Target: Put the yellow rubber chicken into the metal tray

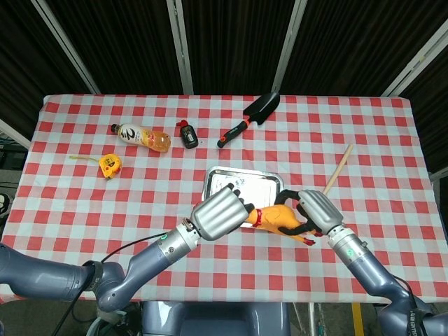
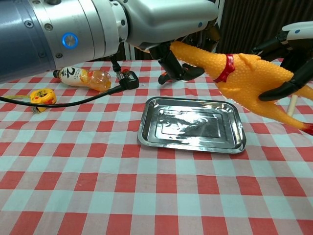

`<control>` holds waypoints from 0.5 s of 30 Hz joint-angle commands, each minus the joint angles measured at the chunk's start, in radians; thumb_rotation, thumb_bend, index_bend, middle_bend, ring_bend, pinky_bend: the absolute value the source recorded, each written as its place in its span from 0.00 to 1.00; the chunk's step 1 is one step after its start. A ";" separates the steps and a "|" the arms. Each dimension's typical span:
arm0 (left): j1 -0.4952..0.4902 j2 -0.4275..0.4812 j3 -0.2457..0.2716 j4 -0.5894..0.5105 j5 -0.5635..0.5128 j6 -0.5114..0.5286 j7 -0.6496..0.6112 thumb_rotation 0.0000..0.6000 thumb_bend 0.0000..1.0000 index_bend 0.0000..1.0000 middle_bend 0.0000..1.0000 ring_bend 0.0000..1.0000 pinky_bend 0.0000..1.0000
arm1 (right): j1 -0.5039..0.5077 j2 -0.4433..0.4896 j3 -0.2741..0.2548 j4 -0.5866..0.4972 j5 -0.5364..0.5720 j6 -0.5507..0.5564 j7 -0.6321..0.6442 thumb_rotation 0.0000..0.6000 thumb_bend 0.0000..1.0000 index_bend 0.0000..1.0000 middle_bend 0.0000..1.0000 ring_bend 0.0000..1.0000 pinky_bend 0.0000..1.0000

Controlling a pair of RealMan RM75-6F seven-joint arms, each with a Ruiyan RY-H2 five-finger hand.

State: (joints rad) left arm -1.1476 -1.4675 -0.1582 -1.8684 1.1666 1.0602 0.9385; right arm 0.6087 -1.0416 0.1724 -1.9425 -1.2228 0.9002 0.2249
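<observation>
The yellow rubber chicken [image 1: 276, 219] [image 2: 244, 78] with a red collar hangs in the air, stretched between both hands. My left hand [image 1: 220, 215] [image 2: 168, 29] grips its head end. My right hand [image 1: 316, 211] [image 2: 293, 58] has dark fingers wrapped around its body. The red feet poke out at the right. The metal tray [image 1: 245, 178] [image 2: 190, 125] lies flat on the checkered cloth below and slightly left of the chicken, with nothing in it. In the head view my left hand hides the tray's near edge.
On the far side of the table lie an orange drink bottle [image 1: 140, 135] [image 2: 80, 77], a yellow tape measure [image 1: 108, 165] [image 2: 41, 97], a small black device [image 1: 186, 134], a black trowel with a red-trimmed black handle [image 1: 250, 117] and a wooden stick [image 1: 337, 170].
</observation>
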 commanded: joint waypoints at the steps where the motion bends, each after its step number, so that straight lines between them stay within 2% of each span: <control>1: 0.004 -0.002 0.001 0.006 0.009 0.003 -0.007 1.00 0.70 0.64 0.72 0.63 0.65 | -0.004 0.024 -0.011 -0.012 -0.023 -0.019 0.008 1.00 0.63 0.70 0.73 0.60 0.63; 2: 0.006 -0.002 0.001 0.008 0.013 0.005 -0.010 1.00 0.69 0.64 0.72 0.63 0.65 | -0.004 0.034 -0.014 -0.015 -0.032 -0.025 0.016 1.00 0.52 0.56 0.63 0.50 0.54; 3: 0.008 -0.003 0.002 0.011 0.018 0.006 -0.015 1.00 0.69 0.64 0.72 0.63 0.65 | -0.004 0.044 -0.017 -0.017 -0.042 -0.035 0.025 1.00 0.45 0.48 0.56 0.44 0.49; 4: 0.011 -0.003 0.003 0.014 0.023 0.007 -0.020 1.00 0.69 0.64 0.72 0.63 0.65 | -0.004 0.054 -0.019 -0.019 -0.052 -0.045 0.038 1.00 0.36 0.34 0.45 0.34 0.39; 5: 0.014 -0.004 0.004 0.017 0.030 0.009 -0.029 1.00 0.70 0.64 0.72 0.63 0.65 | -0.004 0.068 -0.024 -0.019 -0.068 -0.058 0.053 1.00 0.29 0.22 0.37 0.27 0.33; 7: 0.021 -0.004 0.007 0.024 0.043 0.011 -0.045 1.00 0.70 0.64 0.72 0.63 0.65 | -0.004 0.089 -0.030 -0.018 -0.097 -0.075 0.077 1.00 0.19 0.06 0.23 0.15 0.24; 8: 0.024 -0.005 0.009 0.029 0.051 0.012 -0.054 1.00 0.70 0.64 0.72 0.63 0.65 | -0.004 0.098 -0.032 -0.018 -0.110 -0.081 0.089 1.00 0.16 0.02 0.17 0.11 0.21; 11: 0.033 -0.008 0.017 0.043 0.076 0.014 -0.076 1.00 0.69 0.64 0.72 0.63 0.65 | -0.006 0.121 -0.038 -0.016 -0.150 -0.091 0.134 1.00 0.08 0.00 0.06 0.03 0.16; 15: 0.048 -0.015 0.026 0.063 0.120 0.024 -0.107 1.00 0.69 0.63 0.72 0.63 0.65 | -0.013 0.145 -0.051 -0.011 -0.210 -0.090 0.178 1.00 0.05 0.00 0.00 0.00 0.11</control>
State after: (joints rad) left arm -1.1058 -1.4790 -0.1366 -1.8130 1.2742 1.0794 0.8426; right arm 0.6002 -0.9107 0.1300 -1.9567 -1.4094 0.8115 0.3876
